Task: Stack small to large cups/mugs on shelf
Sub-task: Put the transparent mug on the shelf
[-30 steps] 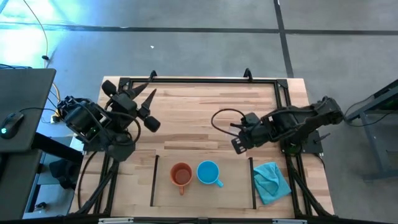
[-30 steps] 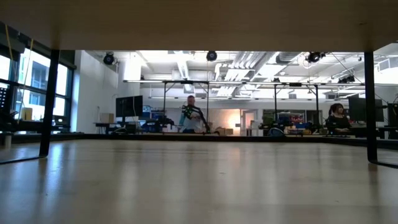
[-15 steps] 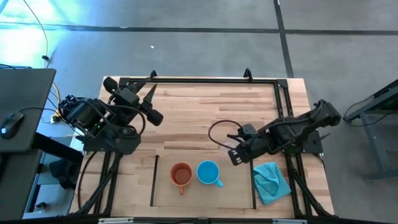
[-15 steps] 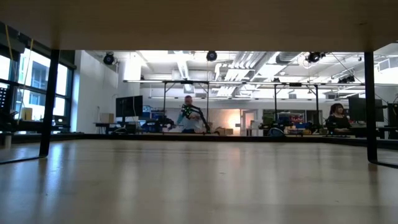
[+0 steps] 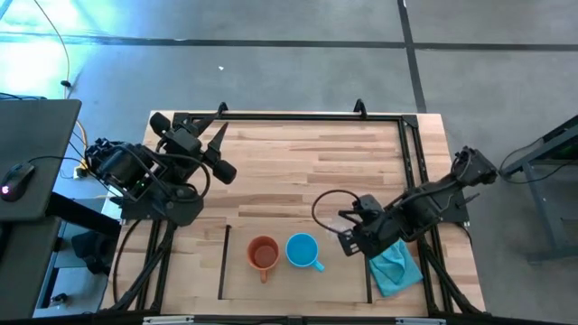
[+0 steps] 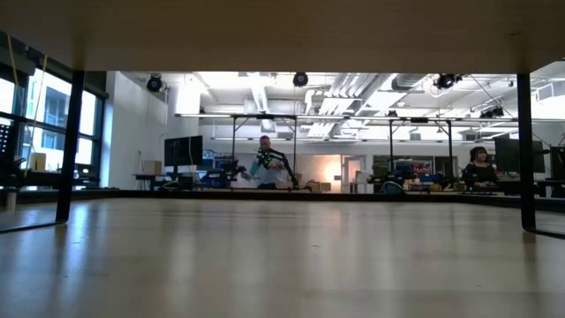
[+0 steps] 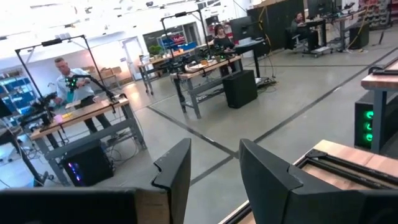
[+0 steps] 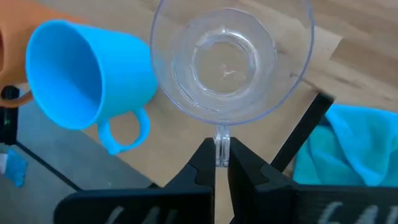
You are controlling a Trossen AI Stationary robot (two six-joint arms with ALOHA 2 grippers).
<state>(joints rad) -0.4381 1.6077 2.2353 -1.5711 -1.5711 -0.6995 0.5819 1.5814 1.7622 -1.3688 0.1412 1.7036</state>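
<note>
- orange mug: cut off by the left edge of the right wrist frame, with a bit of rim, much of its side and the handle showing.
- teal cloth: runs off the right edge of that frame; in the high view its upper part lies hidden under the right arm.
- clear glass cup: its rim is clipped by the top edge; in the high view it is too small to make out.
- low view: no cups in sight, only the shelf's underside and legs, bare counter and distant, tiny people.
</note>
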